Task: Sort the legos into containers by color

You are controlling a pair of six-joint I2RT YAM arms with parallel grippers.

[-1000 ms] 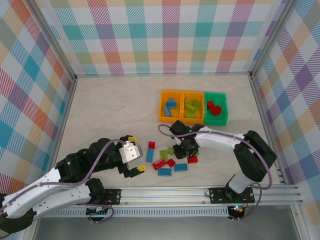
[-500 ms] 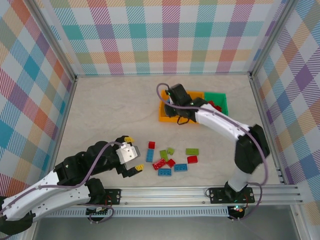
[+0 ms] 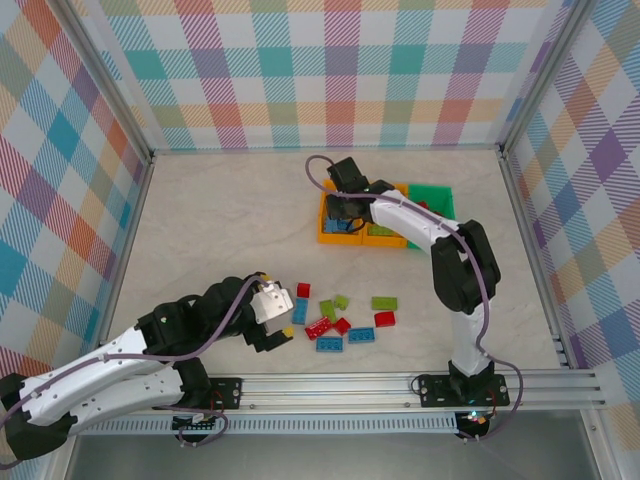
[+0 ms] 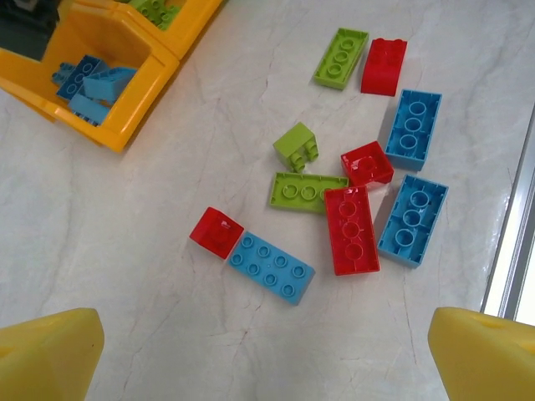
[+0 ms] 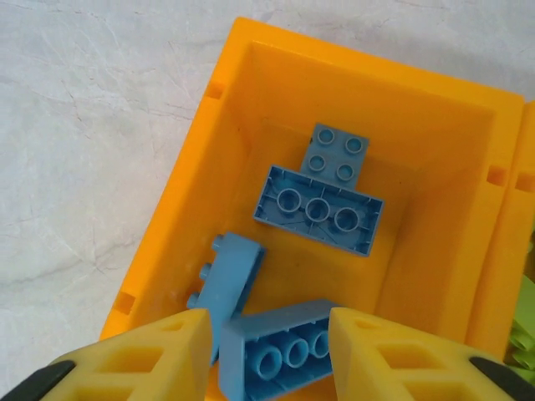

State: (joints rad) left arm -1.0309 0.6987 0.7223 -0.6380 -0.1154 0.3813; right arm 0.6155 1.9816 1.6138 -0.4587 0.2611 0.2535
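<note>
Right gripper [image 5: 269,357] sits over the left orange bin [image 5: 180,188], far centre of the worktop [image 4: 125,251], jaws spread. The blue brick [image 5: 284,347] under them looks like it's lying tilted in the bin with the other blues, not pinched. That's my read, as the contact isn't clear. Lift straight up before you swing away: a leaning brick [image 5: 230,284] is just beside one finger, and the bin wall is close enough to snag and drag. Ten loose legos [image 4: 351,230] lie near centre, some touching. Left gripper [image 4: 267,359] hovers at the pile's near-left edge, jaws wide, holding nothing. Its easiest pick is the blue 2x4 [image 4: 272,267], but a small red [image 4: 216,231] touches its corner. Square the jaws across the short sides and come down vertically so the red isn't shoved. Run one arm into the pile at a time, since the cluster is tight for both.
</note>
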